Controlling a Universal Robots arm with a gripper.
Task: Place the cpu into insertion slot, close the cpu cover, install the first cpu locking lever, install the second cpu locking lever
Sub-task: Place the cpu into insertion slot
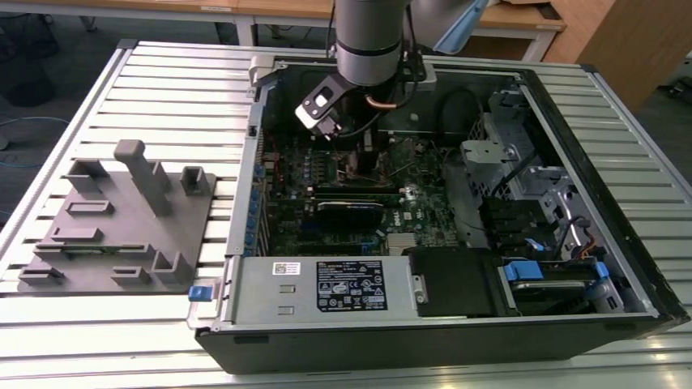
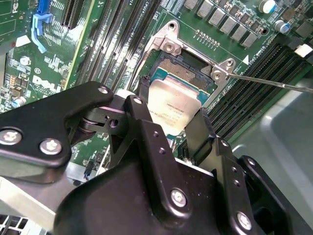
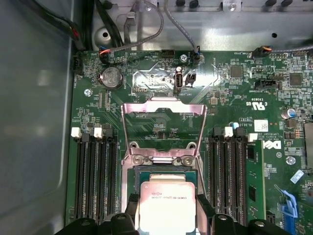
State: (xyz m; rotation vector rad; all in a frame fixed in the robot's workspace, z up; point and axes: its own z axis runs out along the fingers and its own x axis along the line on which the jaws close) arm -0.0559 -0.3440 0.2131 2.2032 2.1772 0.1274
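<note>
In both wrist views my gripper [image 3: 167,214] [image 2: 172,111] is shut on the cpu [image 3: 167,203] [image 2: 177,104], a silvery square chip with one black finger on each of two opposite sides. The chip sits over the insertion slot [image 3: 164,171] [image 2: 185,71], whose teal rim and gold contacts show along one uncovered edge. I cannot tell whether the chip rests in the slot or hovers just above it. The cpu cover [image 3: 163,108] stands swung open beyond the slot. A thin locking lever [image 2: 274,83] sticks out sideways, unlatched. In the exterior view the gripper [image 1: 362,158] reaches down into the computer case.
Long black memory slots [image 3: 95,176] [image 3: 230,171] flank the socket on both sides. The open case [image 1: 605,89] walls the board in, with cables [image 3: 161,24] along one edge and drive bays [image 1: 540,203] at the exterior view's right. A grey fixture block [image 1: 119,219] sits on the table at the left.
</note>
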